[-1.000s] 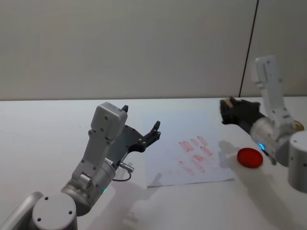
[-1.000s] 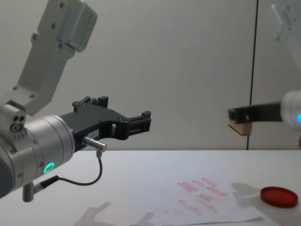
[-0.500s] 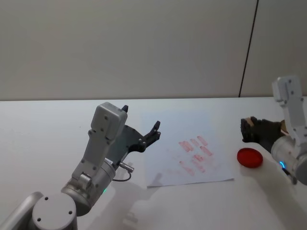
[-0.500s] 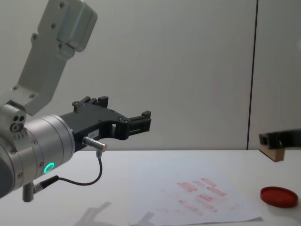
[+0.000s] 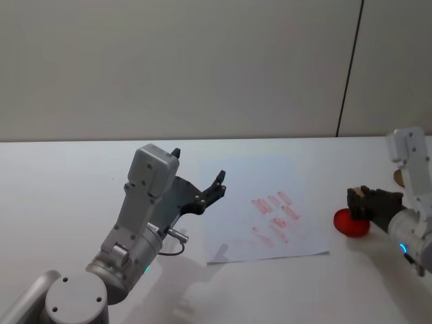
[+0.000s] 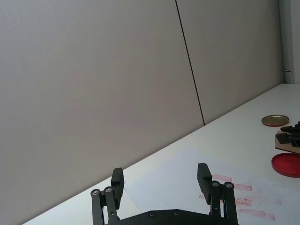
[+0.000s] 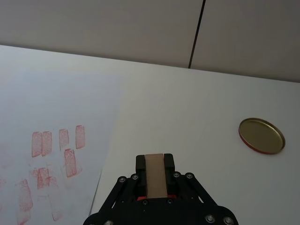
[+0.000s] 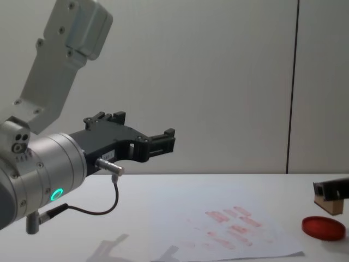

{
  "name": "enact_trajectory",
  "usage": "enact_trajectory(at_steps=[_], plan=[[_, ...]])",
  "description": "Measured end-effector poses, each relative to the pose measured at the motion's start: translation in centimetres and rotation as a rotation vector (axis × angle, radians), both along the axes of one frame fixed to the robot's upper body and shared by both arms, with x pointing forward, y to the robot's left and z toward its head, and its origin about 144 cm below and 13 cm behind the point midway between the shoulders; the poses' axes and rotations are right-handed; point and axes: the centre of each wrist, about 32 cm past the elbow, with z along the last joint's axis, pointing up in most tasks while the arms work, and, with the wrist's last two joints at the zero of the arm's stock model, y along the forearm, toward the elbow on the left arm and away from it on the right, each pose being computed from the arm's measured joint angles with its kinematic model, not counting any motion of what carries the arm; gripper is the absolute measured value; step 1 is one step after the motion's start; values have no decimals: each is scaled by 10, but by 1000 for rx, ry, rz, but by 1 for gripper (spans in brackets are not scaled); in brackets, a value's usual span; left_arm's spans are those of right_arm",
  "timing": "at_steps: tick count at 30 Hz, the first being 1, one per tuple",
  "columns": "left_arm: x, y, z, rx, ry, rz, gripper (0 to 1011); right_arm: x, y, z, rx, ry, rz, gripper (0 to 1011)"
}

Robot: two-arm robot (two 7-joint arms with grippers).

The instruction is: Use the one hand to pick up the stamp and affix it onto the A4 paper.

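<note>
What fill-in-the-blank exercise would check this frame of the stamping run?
1. The right hand is shut on the ____.
2. That block hangs just above the red ____, apart from it.
3. The left hand hangs in the air with its fingers ____.
4. The red marks lie on the A4 ____.

Missing words: stamp; ink pad; open; paper.

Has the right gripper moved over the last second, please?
Yes. The right gripper, shut on the stamp, has moved right from above the A4 paper's edge and come down, now just above the red ink pad.
</note>
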Motion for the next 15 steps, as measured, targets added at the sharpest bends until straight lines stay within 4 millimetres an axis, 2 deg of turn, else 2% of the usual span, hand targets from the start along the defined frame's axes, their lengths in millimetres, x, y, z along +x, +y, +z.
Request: enact_trajectory(at_steps=[8, 10, 13, 14, 15], plan=[[0, 0, 0, 0, 0, 0, 993, 3, -1, -7, -4, 23, 3, 213], [0, 0, 0, 0, 0, 0, 993, 3, -1, -8, -4, 26, 5, 296], [0, 0, 0, 0, 0, 0, 993, 4, -1, -8, -3, 29, 8, 352], [0, 0, 0, 0, 0, 0, 993, 4, -1, -8, -2, 29, 10, 419], [0, 0, 0, 0, 0, 0, 993, 4, 0, -8, -2, 29, 10, 438]])
